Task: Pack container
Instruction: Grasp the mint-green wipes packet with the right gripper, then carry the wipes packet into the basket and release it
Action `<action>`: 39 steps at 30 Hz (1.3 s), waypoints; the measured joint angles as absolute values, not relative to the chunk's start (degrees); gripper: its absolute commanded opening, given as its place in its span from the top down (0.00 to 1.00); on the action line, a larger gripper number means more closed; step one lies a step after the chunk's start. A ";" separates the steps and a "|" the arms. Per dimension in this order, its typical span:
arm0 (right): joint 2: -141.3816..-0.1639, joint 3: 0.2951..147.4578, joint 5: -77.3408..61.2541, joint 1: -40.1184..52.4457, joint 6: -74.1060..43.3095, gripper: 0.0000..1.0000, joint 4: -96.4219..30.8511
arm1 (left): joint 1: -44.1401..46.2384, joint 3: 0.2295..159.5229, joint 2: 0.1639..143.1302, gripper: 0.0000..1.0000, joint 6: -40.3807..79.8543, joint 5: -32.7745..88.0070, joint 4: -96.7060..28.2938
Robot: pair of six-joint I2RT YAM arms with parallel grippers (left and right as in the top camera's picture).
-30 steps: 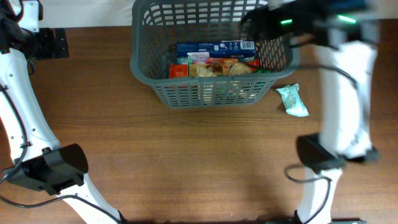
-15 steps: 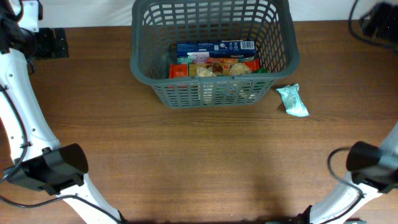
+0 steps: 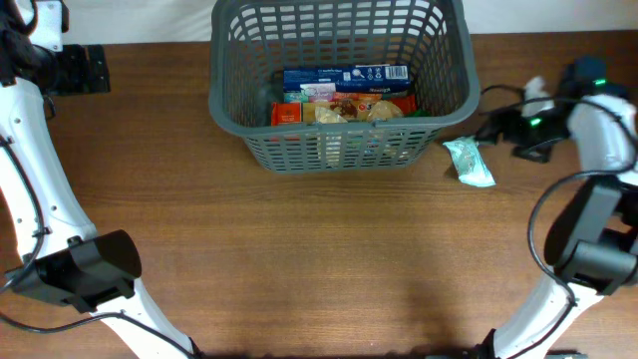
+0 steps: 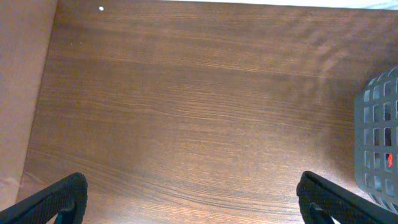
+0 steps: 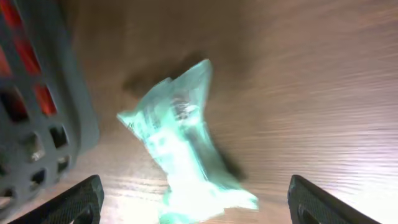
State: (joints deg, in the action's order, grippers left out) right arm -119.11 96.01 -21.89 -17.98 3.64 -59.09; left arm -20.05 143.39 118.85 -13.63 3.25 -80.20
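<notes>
The dark grey basket [image 3: 231, 110] stands at the back middle of the table and holds a blue box [image 3: 344, 76] and several snack packs [image 3: 344, 108]. A pale green packet [image 3: 469, 162] lies on the table just right of the basket; in the right wrist view it [image 5: 180, 146] lies between my open fingers. My right gripper [image 3: 498, 128] is open and empty, just right of the packet [image 5: 196, 202]. My left gripper [image 4: 196, 199] is open and empty over bare table left of the basket, whose side [image 4: 379, 146] shows at the right edge.
The basket's wall [image 5: 43, 106] stands close on the left of the packet in the right wrist view. My left gripper is over the table's far left. The table's left edge [image 4: 46, 93] runs near my left gripper.
My right arm has swung away from above the basket, out to the right, and come down beside the green packet. The basket, the packet and my left arm have not moved.
</notes>
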 measured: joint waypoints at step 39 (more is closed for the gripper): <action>-120.46 131.15 -28.67 -22.52 -0.03 0.93 -80.36 | -20.05 143.39 118.85 0.01 -13.63 3.25 -80.20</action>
State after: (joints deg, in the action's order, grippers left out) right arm -120.46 131.15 -28.67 -22.52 -0.03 -80.36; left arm -20.05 143.39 118.85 -13.63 3.25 -80.20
